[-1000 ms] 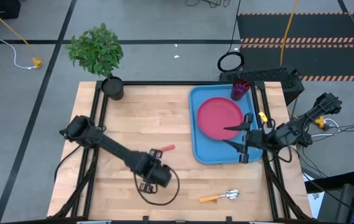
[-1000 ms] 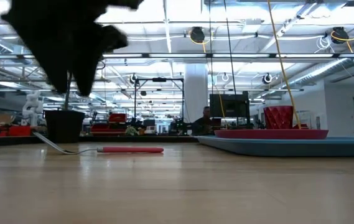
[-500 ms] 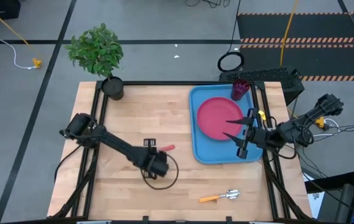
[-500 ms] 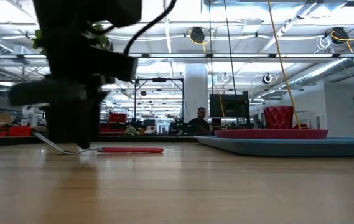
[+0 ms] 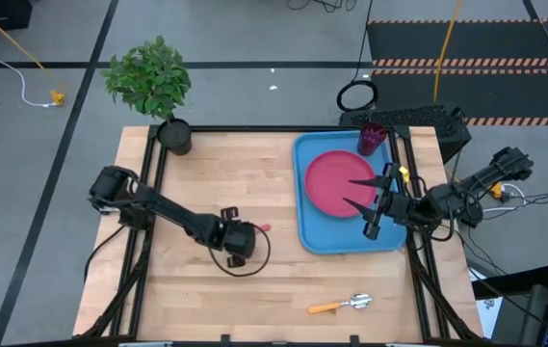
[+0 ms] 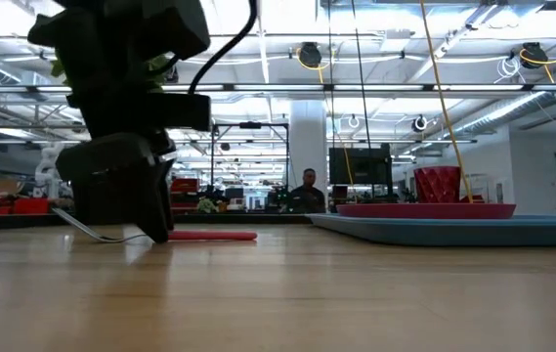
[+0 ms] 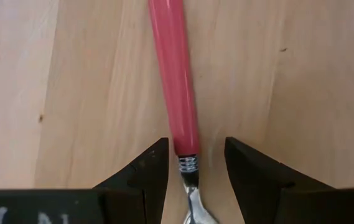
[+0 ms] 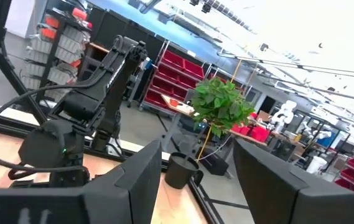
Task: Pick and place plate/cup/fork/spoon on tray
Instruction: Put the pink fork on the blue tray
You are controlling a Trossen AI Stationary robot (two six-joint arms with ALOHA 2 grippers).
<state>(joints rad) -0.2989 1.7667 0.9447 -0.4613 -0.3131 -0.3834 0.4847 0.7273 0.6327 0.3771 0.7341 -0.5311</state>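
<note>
A red-handled utensil (image 7: 175,81) lies flat on the wooden table, left of the middle; its handle also shows in the low view (image 6: 209,235). My left gripper (image 7: 195,146) is open and low over it, one finger on each side of the spot where the red handle meets the metal neck, without touching it. The pink-red plate (image 5: 331,178) lies in the blue tray (image 5: 346,239) at the right. The dark red cup (image 5: 372,138) stands at the tray's far right corner. My right gripper (image 5: 349,191) is open above the plate. An orange-handled utensil (image 5: 341,305) lies near the front edge.
A potted plant in a black pot (image 5: 174,135) stands at the table's far left corner. A cable loop (image 5: 247,262) hangs beside my left gripper. A person (image 6: 307,191) stands in the room beyond the table.
My left gripper has gone toward the table's far edge and down, until its open fingers stand on either side of the red-handled utensil. My right gripper has shifted a little toward the far edge above the plate.
</note>
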